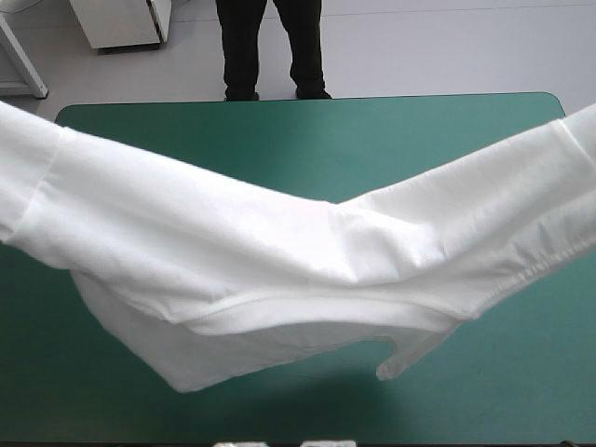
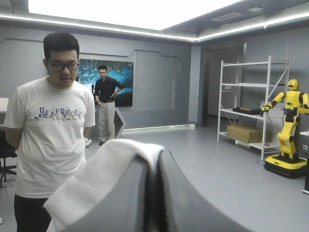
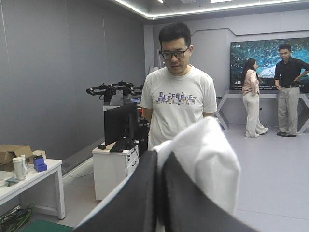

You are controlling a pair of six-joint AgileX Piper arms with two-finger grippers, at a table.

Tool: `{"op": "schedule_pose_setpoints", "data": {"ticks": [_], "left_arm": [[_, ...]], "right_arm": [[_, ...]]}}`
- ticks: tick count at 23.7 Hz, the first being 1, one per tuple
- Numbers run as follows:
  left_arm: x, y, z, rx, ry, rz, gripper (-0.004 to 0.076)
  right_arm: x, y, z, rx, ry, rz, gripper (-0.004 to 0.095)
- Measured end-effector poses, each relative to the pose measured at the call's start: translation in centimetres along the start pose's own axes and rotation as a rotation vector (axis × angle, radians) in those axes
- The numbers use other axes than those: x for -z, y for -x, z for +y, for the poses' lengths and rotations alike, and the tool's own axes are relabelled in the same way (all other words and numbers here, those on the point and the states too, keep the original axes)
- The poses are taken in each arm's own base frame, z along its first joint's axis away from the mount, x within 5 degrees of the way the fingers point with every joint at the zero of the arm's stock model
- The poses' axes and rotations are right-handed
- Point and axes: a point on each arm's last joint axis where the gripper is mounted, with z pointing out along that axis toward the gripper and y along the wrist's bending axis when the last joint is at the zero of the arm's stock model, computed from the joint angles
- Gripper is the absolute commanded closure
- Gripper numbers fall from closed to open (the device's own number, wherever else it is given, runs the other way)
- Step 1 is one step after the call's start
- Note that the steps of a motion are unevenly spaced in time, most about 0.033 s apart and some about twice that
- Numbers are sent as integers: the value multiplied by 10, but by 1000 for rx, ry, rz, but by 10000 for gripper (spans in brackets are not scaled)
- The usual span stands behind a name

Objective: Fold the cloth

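Observation:
The white T-shirt (image 1: 279, 251) hangs stretched above the teal-green table (image 1: 307, 130), held up at both sides beyond the high view's left and right edges and sagging in the middle. Its lower hem droops toward the table's near side. Neither gripper shows in the high view. In the left wrist view my left gripper (image 2: 155, 164) is raised and looks level into the room, its black fingers shut on a fold of the T-shirt (image 2: 101, 176). My right gripper (image 3: 158, 162) is likewise raised and shut on a fold of the T-shirt (image 3: 207, 154).
Bare teal-green cover shows along the table's far edge and at the near right corner (image 1: 531, 372). The hanging T-shirt hides most of the table's middle.

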Motion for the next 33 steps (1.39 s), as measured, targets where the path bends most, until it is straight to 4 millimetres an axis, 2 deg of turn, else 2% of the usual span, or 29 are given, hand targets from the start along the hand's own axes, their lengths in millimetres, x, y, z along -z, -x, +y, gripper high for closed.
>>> {"op": "schedule_pose_setpoints", "data": {"ticks": [2,4,6,7,8,9,12,13,15,17,19,21,23,27,30,33], "left_arm": [[-3,-1,2,2,0,13,734],[-16,-8,10,17,4,79,734],[-42,-21,29,46,13,170,734],[-63,-30,44,64,23,214,734],[-72,-34,51,71,29,234,734],[-96,-48,69,98,43,286,734],[-134,-75,99,149,61,378,734],[-155,-91,116,178,74,429,734],[-198,-137,154,238,102,550,734],[-233,-186,186,283,126,664,734],[-263,-238,207,296,143,781,734],[-289,-294,217,275,152,911,734],[-303,-330,220,264,152,990,734],[-321,-388,220,236,157,1108,734],[-331,-420,225,222,198,1135,734],[-336,-439,235,201,252,1128,734]], "right_arm": [[-1,-1,-1,2,-10,7,919],[-17,-9,-3,9,-32,58,920],[-47,-25,-6,17,-55,148,921],[-73,-41,-9,14,-74,224,921],[-88,-50,-10,9,-83,267,921],[-119,-71,-13,2,-106,352,921],[-166,-108,-17,-9,-137,484,921],[-192,-131,-18,-16,-147,559,921],[-235,-176,-21,-14,-159,681,921],[-275,-223,-24,-11,-167,790,921],[-312,-278,-27,-25,-168,891,921],[-340,-333,-30,-36,-167,981,921],[-355,-370,-31,-40,-166,1034,921],[-375,-424,-34,-40,-164,1080,921],[-384,-446,-36,-29,-164,1066,921],[-391,-460,-41,-31,-166,1036,921]]}}
